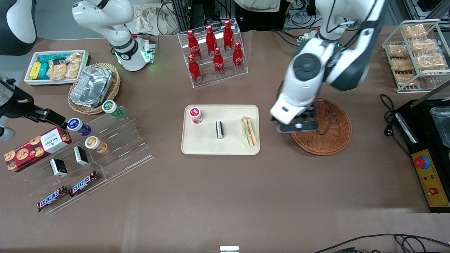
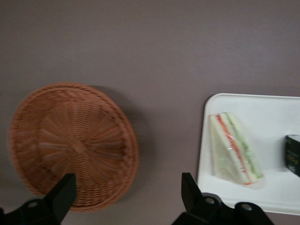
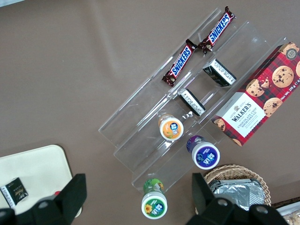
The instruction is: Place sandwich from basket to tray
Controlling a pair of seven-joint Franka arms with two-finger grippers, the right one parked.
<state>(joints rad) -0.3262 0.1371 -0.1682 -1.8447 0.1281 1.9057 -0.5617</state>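
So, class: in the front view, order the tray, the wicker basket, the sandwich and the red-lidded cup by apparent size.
1. Tray
2. Basket, under the open gripper
3. Sandwich
4. Red-lidded cup

The gripper [image 2: 126, 197], fingers spread wide and empty, hung between the empty basket [image 2: 72, 143] and the tray [image 2: 213, 178] holding the sandwich [image 2: 233, 149].

This is a robotics lab staged as a mock snack shop. In the front view, cola bottles [image 1: 215, 52] on an acrylic riser sit at upper centre, Snickers bars [image 1: 68, 190] on a clear stepped display at lower left, and bagged pastries [image 1: 416, 49] in a wire rack at upper right. Cable tangles [image 1: 197, 14] along the top edge and a control box with a red emergency button [image 1: 422, 162] at right reveal the lab.
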